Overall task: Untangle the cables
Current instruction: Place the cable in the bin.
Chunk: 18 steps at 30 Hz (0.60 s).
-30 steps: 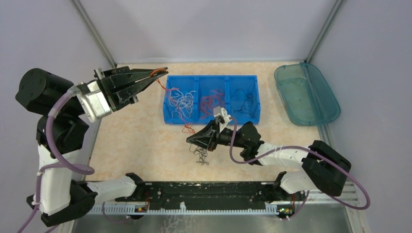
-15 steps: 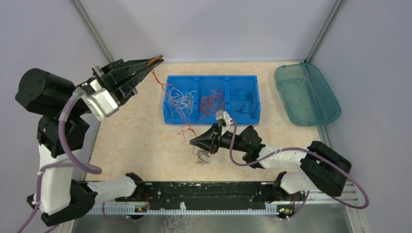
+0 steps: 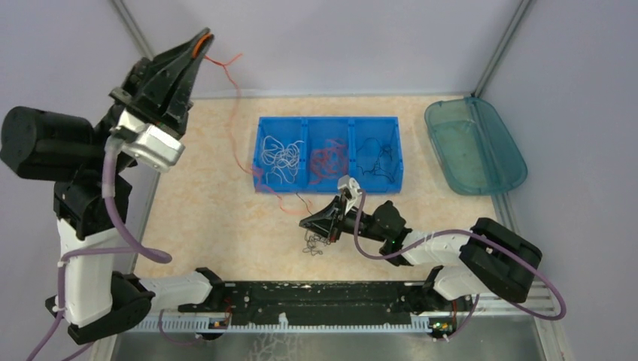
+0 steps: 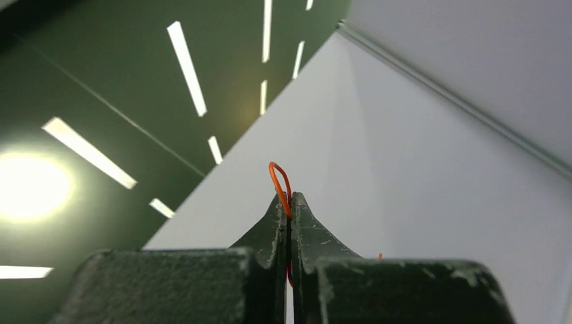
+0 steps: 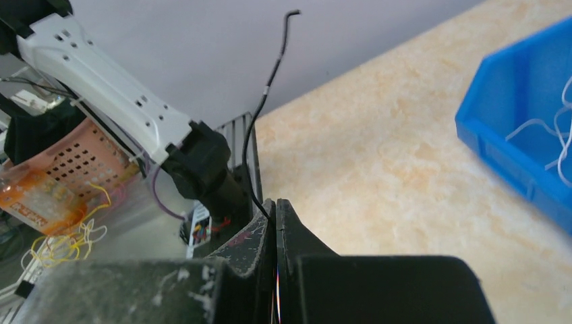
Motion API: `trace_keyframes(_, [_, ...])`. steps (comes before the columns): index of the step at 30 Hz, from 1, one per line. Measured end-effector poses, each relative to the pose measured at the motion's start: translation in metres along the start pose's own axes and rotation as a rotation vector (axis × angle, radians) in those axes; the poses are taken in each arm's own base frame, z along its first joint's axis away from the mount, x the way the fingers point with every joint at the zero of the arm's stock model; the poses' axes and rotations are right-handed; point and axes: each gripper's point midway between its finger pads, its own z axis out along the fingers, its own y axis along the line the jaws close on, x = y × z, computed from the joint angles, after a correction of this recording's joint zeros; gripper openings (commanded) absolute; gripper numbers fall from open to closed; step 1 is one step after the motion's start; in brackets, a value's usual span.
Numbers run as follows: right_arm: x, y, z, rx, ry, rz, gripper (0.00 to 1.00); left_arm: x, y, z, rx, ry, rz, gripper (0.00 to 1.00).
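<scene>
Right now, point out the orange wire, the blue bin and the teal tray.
orange wire (image 4: 271, 169), left wrist view, its top loop.
blue bin (image 3: 329, 119), top external view, far rim.
teal tray (image 3: 470, 150), top external view, bare floor.

- red-orange cable (image 4: 278, 181): below its loop, hidden between the left gripper (image 4: 290, 200) fingers, frame centre.
- black cable (image 5: 247, 138): lower end lost inside the right gripper (image 5: 276, 204).
- blue bin (image 5: 519, 135): cut off by right edge.
- tangle (image 3: 313, 242), centre: strands too small to separate.

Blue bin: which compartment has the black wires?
The right compartment, nearest the teal tray. The middle compartment holds red-orange wires, the left compartment white wires.
</scene>
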Motion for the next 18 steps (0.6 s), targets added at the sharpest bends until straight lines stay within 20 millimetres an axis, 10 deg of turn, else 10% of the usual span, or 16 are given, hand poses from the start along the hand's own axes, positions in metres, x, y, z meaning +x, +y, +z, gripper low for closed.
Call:
trace_keyframes(9, [0.025,-0.012,-0.012,0.061,0.066,0.036,0.0,-0.029,0.048,-0.016,-0.161,-0.043,0.127,0.0])
trace_keyframes(18, [0.019,-0.025,-0.018,0.143,0.068,-0.032,0.32,-0.005,0.015,-0.005,-0.08,-0.016,0.047,0.0])
